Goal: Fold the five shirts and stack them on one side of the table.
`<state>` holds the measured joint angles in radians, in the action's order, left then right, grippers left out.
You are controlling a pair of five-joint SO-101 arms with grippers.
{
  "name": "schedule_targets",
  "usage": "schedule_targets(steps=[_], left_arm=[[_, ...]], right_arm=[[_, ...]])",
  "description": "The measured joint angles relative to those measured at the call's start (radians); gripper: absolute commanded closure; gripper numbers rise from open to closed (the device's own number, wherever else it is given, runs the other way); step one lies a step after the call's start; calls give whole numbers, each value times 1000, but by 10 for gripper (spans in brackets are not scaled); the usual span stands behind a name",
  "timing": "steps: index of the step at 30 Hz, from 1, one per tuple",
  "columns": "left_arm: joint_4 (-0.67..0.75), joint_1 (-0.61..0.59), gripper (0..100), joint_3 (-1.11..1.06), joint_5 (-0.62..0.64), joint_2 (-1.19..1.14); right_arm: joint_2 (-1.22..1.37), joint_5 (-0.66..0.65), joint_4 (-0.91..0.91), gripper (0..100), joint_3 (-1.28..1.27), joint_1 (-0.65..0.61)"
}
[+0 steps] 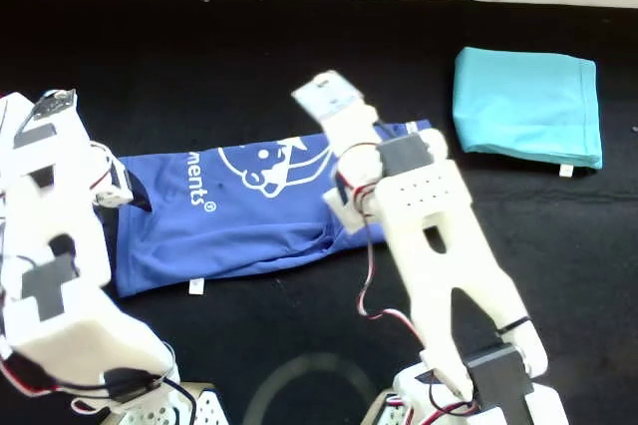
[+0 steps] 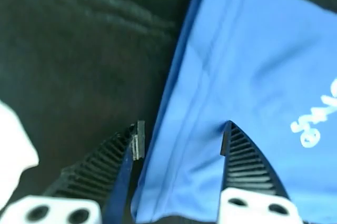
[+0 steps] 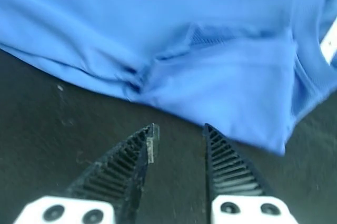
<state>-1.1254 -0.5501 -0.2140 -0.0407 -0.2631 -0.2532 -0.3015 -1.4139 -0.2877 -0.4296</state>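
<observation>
Ridged fingers straddle long-folded blue shirt, white-printed.

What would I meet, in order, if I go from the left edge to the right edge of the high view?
The left arm → blue shirt, laid out lengthwise → right arm → folded turquoise shirt, lying apart from the blue one.

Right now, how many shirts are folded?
One looks done: the turquoise shirt lies folded at one side of the table. The blue shirt is a long strip, with the left gripper open over one end and the right gripper open by the other. It needs folding shorter and stacking; five are wanted.
</observation>
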Motion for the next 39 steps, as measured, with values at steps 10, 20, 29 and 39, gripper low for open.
schedule_targets(steps=[10, 20, 29, 39], left_arm=[[-66, 44, 781, 183, -2, -226], [-235, 74, 991, 379, 3, -361], [-390, -126, 991, 660, -115, -454], [-618, -100, 991, 910, -143, -459]], right_arm=[[-3, -6, -95, 854, 123, 77], [-17, -6, -247, 854, 313, 143], [-239, -6, -239, 854, 153, 216], [-376, -6, 212, 854, -560, 462]])
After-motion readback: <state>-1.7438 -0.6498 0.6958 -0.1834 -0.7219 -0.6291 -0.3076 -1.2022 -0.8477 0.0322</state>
